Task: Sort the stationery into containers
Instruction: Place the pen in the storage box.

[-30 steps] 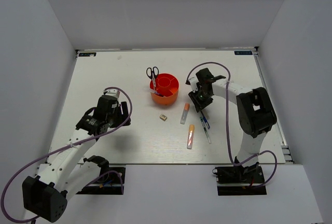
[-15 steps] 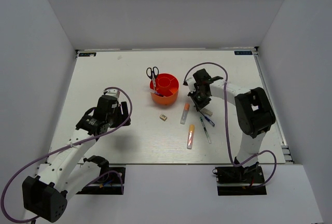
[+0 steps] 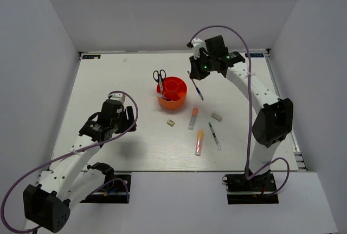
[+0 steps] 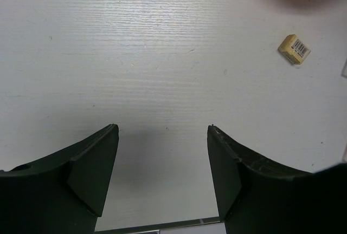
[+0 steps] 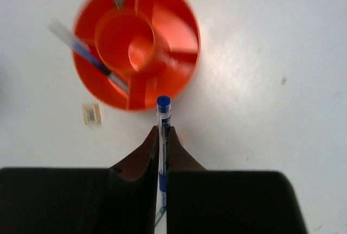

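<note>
From above, the right end effector (image 3: pixel 200 74), low at the counter (image 3: pixel 119 77) a second ago, has risen grasping a blue pen (image 3: pixel 197 88), with the orange organiser (image 3: pixel 173 103) beside and below it. In the left wrist view, the left end effector (image 4: pixel 162 136) hangs released, a tan block (image 4: pixel 294 49) ahead-right. In the right wrist view, the organiser sits just ahead of the pinched pen, so dropping it in looks next.

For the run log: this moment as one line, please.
right fingers: shut on blue pen, aloft near orange organiser | left fingers: open, empty

No words or numbers can be read. The little tan block (image 4: pixel 294 49) has a barcode (image 4: pixel 299 45) on it, too small to make out.
</note>
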